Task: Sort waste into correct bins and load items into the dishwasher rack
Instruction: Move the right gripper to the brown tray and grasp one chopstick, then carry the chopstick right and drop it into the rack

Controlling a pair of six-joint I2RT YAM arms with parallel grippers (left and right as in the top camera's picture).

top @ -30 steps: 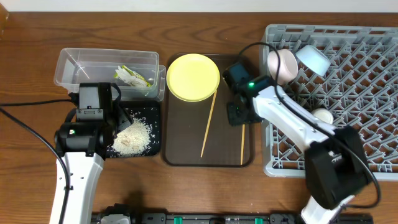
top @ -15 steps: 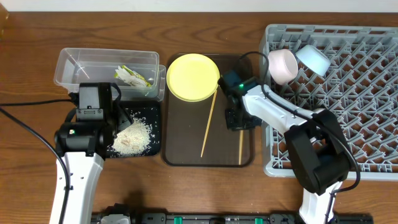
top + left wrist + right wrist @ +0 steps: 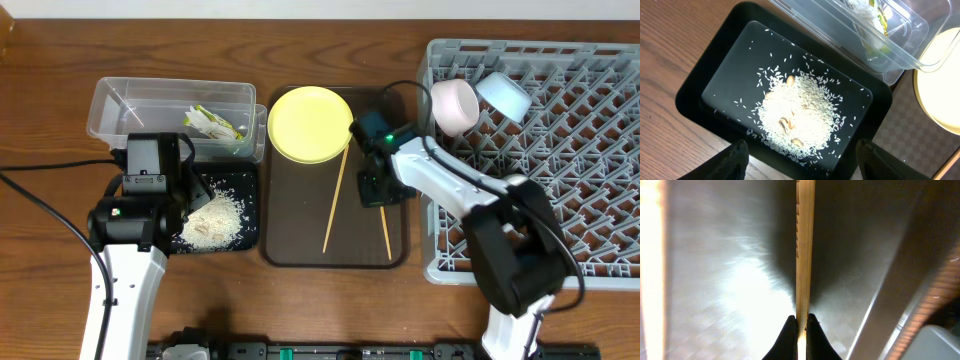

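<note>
A brown wooden desk carries everything. On its near middle lies a brown serving tray [image 3: 300, 240], with the big grey rack [image 3: 560, 200] to the right. The right end effector [image 3: 801, 330] is pinched together on one chopstick [image 3: 805, 255] low over the serving tray's right half. A second chopstick [image 3: 336, 200] lies slanted to its left. Left of the serving tray, the left end effector [image 3: 801, 147] hangs with its fingers wide apart over a black tray [image 3: 715, 85] holding a heap of rice [image 3: 797, 112]. Farther back, a clear tub [image 3: 110, 110] holds the crumpled wrapper [image 3: 213, 124]. The yellow plate [image 3: 311, 123] sits on the serving tray's far end. A pink bowl [image 3: 455, 105] and a blue bowl [image 3: 503, 94] rest in the rack's far left corner.
</note>
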